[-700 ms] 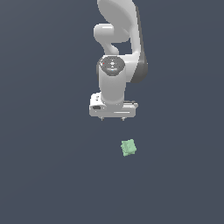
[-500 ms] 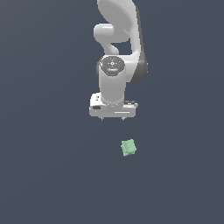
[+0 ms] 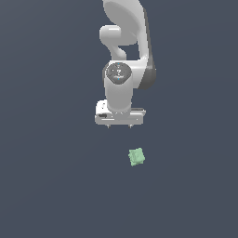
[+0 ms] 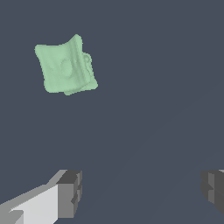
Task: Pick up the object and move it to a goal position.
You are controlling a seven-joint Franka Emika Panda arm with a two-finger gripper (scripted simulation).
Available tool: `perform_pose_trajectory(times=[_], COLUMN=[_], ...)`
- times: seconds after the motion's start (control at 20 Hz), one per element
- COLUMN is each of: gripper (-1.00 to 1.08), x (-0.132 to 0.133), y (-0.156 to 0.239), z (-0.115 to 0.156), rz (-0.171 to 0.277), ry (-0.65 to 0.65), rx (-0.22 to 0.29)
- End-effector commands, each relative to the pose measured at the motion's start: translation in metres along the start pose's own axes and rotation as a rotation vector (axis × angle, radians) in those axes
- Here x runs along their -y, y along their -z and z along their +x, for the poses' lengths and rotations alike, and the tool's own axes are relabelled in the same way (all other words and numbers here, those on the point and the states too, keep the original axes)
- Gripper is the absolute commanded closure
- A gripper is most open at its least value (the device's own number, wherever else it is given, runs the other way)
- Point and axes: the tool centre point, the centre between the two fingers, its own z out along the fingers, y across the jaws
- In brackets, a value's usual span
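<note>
The object (image 3: 136, 157) is a small pale mint-green lumpy chunk lying on the dark grey floor. In the exterior view it lies below my white gripper (image 3: 119, 126) and a little toward that view's right. The gripper points down, apart from the object, open and empty. In the wrist view the object (image 4: 65, 66) shows clear of my two grey fingertips (image 4: 70, 193), which stand wide apart with nothing between them.
The white arm (image 3: 125, 56) rises behind the gripper in the exterior view. A plain dark grey floor (image 3: 56, 186) surrounds the object.
The gripper has stayed in about the same place in the exterior view. The object has not moved.
</note>
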Motion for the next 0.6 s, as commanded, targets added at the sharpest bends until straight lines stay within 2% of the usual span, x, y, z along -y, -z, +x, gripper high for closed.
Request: perform_pose_trajectory(times=[0.0, 0.55], gripper=[-0.92, -0.92], x=[0.000, 0.019], y=[0.000, -0.010], z=[0.000, 0.029], rz=[0.000, -0.009], ry=[0.001, 0.060], rx=[0.000, -0.021])
